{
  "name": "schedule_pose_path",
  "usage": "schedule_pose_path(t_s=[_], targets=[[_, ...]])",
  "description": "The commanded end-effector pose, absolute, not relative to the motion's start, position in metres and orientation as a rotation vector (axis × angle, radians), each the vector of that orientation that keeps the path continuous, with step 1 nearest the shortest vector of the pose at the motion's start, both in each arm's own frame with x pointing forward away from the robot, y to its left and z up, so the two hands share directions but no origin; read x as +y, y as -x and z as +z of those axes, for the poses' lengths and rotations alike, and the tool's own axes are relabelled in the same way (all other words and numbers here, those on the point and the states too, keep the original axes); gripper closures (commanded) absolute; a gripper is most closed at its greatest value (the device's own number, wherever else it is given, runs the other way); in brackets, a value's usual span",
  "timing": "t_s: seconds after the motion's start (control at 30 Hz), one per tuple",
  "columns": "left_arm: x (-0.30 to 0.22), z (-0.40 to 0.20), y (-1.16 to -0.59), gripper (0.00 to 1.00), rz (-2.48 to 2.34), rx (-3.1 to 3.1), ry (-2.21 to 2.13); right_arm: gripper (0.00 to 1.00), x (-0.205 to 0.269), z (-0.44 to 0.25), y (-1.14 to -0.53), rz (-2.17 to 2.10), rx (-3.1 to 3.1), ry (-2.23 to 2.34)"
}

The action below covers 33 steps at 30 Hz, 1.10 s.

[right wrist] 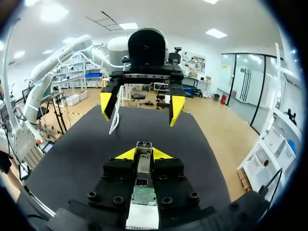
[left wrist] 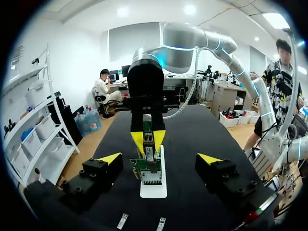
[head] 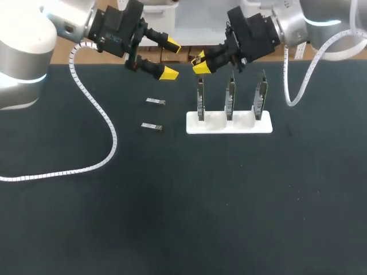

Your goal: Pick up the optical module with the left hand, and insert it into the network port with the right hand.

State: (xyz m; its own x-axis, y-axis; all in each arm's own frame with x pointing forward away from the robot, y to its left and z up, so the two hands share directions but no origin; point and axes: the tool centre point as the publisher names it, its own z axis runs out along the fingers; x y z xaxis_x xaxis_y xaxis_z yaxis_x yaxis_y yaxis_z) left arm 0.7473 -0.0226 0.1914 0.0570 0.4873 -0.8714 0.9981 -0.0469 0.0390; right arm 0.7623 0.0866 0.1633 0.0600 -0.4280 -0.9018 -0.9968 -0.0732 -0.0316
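Spreading under everything is the black table (head: pixel 172 217), with the left arm (head: pixel 20 63) coming in at the far left and the right arm (head: pixel 301 23) at the far right. Next in size, a white stand (head: pixel 243 127) sits in the far middle of the table and carries three upright circuit boards in a row. The leftmost board (head: pixel 200 102) is the one under the work. The left gripper (head: pixel 171 59) hangs just left of that board, fingers spread wide with nothing between them. The right gripper (head: pixel 200 63) sits just above the leftmost board, its fingers drawn narrow and clamped from two sides on the optical module (right wrist: pixel 143 161), which points toward the open left gripper. Left of the stand, the farther spare module (head: pixel 155 101) and the nearer spare module (head: pixel 151 126) lie flat on the table, apart from each other. The network port is too small to pick out, and I cannot tell whether the held module's tip touches it. I judge the step in hand to be the end of the handover from the left gripper to the right. The insertion should then go best with the module kept in line with the board, neither tilted nor twisted, and pushed straight down its own axis. A skewed push could rock the board in its slot or drag the light stand. The left gripper is best kept clear of the board.
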Motion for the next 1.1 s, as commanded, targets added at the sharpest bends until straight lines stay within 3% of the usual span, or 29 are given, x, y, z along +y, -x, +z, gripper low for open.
schedule_pose_path(t_s=[0.03,0.53,1.1], targets=[[-0.023,0.192,-0.749,0.00,-0.914,1.520,-1.632,1.00,0.086,0.167,-0.753,0.956,1.483,1.591],[-0.023,0.192,-0.749,0.00,-0.914,1.520,-1.632,1.00,0.069,0.178,-0.727,0.948,1.565,1.573],[-0.023,0.192,-0.749,0.00,-0.914,1.520,-1.632,1.00,0.075,0.173,-0.747,1.000,1.527,1.631]])
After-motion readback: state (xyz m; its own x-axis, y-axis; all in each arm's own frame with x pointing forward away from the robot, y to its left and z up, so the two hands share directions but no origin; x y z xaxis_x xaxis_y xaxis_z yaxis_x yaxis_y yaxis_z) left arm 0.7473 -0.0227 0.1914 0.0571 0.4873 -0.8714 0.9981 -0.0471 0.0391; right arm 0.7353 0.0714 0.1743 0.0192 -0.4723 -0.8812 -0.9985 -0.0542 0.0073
